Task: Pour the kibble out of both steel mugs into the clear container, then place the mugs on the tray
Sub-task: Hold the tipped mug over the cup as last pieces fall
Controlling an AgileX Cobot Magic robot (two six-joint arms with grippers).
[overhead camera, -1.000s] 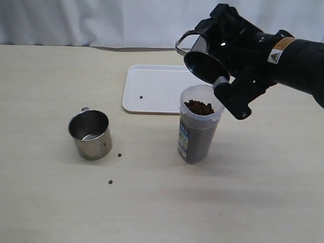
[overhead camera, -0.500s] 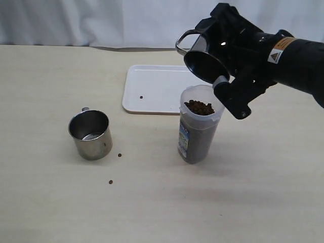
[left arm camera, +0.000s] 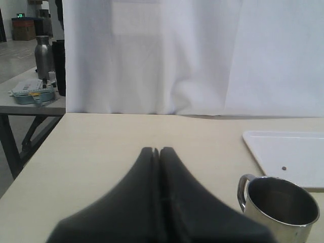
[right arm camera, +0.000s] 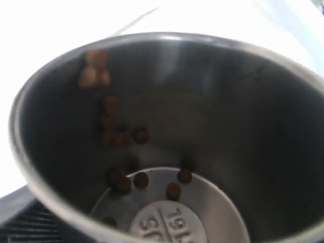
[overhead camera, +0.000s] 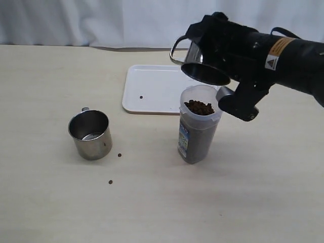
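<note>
Exterior view: right end effector (overhead camera: pixel 221 65) holds steel mug (overhead camera: pixel 198 59) over clear container (overhead camera: pixel 196 137).

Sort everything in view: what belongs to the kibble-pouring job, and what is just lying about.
Job: tipped mug, standing mug, container, kibble, tray, stray pellets.
Lying about: bottle, side table, curtain.

Black arm (overhead camera: pixel 304 68), orange band (overhead camera: pixel 284 43), warning sticker (overhead camera: pixel 273 62)
</note>
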